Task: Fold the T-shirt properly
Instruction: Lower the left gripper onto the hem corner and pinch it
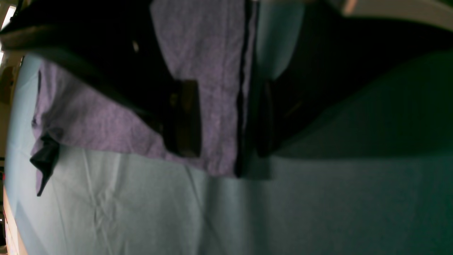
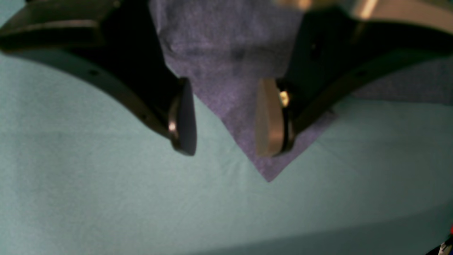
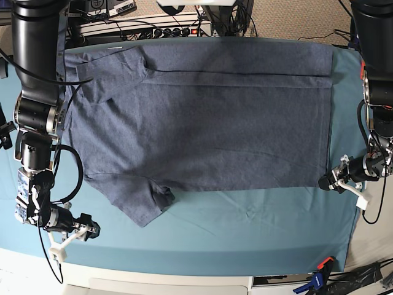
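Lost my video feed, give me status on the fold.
Left hand open at T-shirt hem corner. Right hand open near the sleeve tip, holding nothing. T-shirt flat on table cloth, unfolded. Nothing in the way.

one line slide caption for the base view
T-shirt spread flat on teal cloth, open left gripper at its hem corner.

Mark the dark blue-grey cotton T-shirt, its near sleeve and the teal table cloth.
dark blue-grey cotton T-shirt (image 3: 209, 135): base view, middle of the body panel.
near sleeve (image 3: 138, 206): base view, flat sleeve fabric near its cuff.
teal table cloth (image 3: 245, 227): base view, bare stretch below the hem.
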Action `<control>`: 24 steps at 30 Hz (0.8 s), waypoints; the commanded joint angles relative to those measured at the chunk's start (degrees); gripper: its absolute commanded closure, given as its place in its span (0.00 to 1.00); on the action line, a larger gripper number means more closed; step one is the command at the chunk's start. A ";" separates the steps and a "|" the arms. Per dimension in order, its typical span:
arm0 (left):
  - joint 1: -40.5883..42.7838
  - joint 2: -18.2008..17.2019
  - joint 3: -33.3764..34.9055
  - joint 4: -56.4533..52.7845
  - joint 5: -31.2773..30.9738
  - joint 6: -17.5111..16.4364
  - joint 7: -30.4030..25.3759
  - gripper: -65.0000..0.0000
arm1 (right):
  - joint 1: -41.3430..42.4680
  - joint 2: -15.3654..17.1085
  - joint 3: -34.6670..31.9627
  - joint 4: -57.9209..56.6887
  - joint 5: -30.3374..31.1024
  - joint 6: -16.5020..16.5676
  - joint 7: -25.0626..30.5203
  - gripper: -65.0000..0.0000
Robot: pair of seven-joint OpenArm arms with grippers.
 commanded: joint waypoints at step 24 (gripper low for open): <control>-2.19 1.84 -0.04 0.39 -0.39 -2.21 2.40 0.61 | 2.40 0.52 0.13 1.03 0.98 0.55 1.36 0.56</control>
